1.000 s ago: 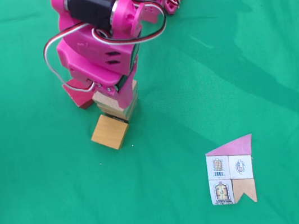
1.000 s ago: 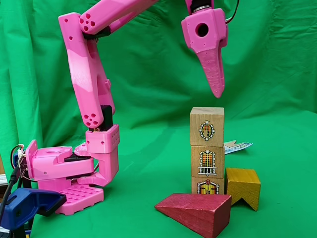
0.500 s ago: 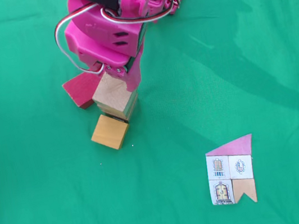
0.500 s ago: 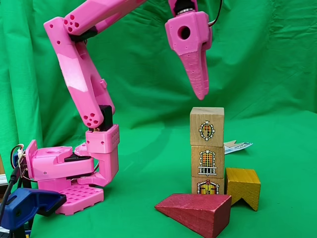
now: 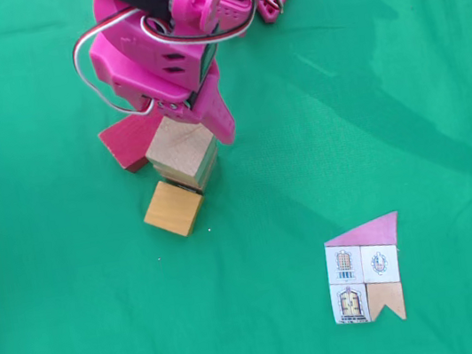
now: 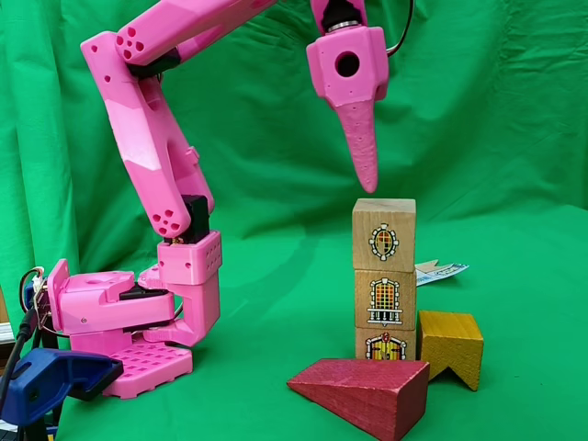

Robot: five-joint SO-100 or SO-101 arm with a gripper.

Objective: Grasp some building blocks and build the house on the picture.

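In a fixed view from above, the arm covers part of the dark-red slab (image 5: 128, 146) and the far edge of the cube stack (image 5: 182, 154). In a fixed view from the side, the slab (image 6: 363, 393) hides the bottom cube's (image 6: 386, 347) base. The end effector (image 6: 366, 175) shows edge-on; its opening is indeterminate. The picture (image 6: 439, 270) is mostly behind the stack.

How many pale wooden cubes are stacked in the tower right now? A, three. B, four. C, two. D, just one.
A: the side fixed view shows three pale cubes stacked one on another, printed with an oval window, an arched window and a door from top down, with the tool hanging just above the top one.
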